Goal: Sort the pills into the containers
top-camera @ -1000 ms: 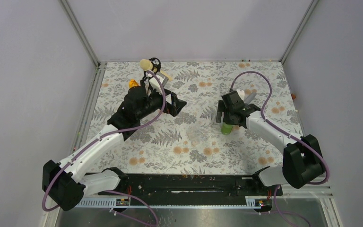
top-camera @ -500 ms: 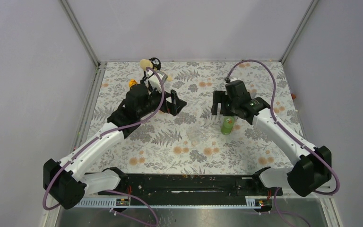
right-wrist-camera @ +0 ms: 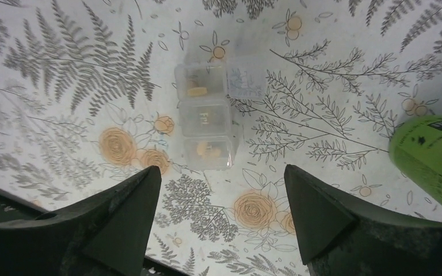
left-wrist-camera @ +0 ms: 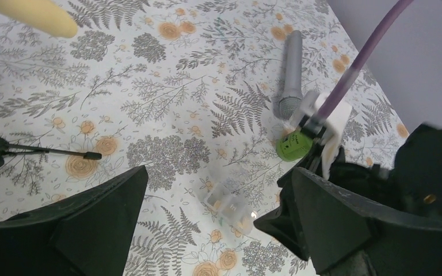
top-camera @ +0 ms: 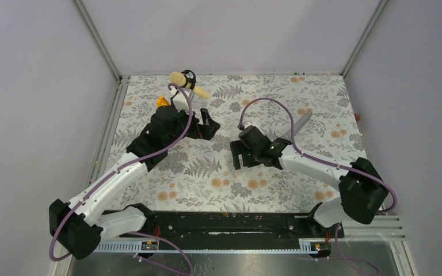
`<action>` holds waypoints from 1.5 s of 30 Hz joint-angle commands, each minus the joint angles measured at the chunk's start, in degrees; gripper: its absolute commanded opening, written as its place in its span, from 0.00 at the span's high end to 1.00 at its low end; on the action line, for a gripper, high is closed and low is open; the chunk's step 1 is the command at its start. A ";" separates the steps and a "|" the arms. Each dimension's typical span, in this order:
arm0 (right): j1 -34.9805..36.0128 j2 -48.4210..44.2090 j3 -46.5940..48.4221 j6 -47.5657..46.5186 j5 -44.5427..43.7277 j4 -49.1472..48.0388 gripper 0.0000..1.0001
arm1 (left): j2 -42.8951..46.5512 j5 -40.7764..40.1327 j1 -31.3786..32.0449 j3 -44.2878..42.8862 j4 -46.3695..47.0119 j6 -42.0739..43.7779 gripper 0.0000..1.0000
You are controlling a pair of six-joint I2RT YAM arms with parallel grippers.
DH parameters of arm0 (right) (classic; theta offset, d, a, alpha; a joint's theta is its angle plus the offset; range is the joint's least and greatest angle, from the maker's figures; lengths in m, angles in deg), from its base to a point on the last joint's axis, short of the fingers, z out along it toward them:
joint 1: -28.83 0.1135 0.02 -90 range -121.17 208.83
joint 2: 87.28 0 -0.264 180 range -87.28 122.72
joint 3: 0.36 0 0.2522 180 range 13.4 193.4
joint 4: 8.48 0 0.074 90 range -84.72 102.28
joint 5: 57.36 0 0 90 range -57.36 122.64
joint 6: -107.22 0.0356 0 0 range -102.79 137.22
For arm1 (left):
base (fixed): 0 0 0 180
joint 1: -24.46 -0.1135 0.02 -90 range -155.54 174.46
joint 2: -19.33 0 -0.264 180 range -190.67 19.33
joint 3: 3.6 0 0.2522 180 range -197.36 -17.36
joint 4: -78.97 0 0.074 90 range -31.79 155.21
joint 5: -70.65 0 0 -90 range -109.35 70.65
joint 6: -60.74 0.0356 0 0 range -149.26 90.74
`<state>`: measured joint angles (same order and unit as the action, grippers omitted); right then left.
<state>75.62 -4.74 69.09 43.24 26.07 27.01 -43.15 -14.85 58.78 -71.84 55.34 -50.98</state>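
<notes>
The container (right-wrist-camera: 207, 123) is a low clear plastic pill box with several compartments, lying on the patterned mat. Orange pills (right-wrist-camera: 197, 91) lie in two of its compartments. My right gripper (right-wrist-camera: 221, 172) is open and hovers just near of it, fingers apart on either side. In the top view the right gripper (top-camera: 237, 156) is at mid-table. My left gripper (left-wrist-camera: 218, 172) is open and empty, and looks down at the same container (left-wrist-camera: 224, 201); in the top view the left gripper (top-camera: 207, 123) is farther back and to the left. A green screw-cap bottle (right-wrist-camera: 431, 161) stands right of the container.
A grey microphone (top-camera: 301, 122) lies right of centre, beyond the green bottle (left-wrist-camera: 292, 146). A yellow foam-tipped object (top-camera: 178, 77) and a black stand (top-camera: 189, 75) sit at the back left, with a small orange object (top-camera: 162, 102) nearby.
My right arm has swung left and nearer, from over the green bottle to over the clear container. My left gripper has drawn back slightly to the left.
</notes>
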 commanded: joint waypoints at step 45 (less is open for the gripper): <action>9.13 3.51 -0.83 -14.40 -9.42 -5.50 0.65 | -2.81 2.02 -7.96 0.93 0.53 -10.74 0.03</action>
<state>84.29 5.40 63.75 33.38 14.55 15.93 -43.89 -13.11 51.15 -69.92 55.78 -57.12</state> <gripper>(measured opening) 0.513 0.980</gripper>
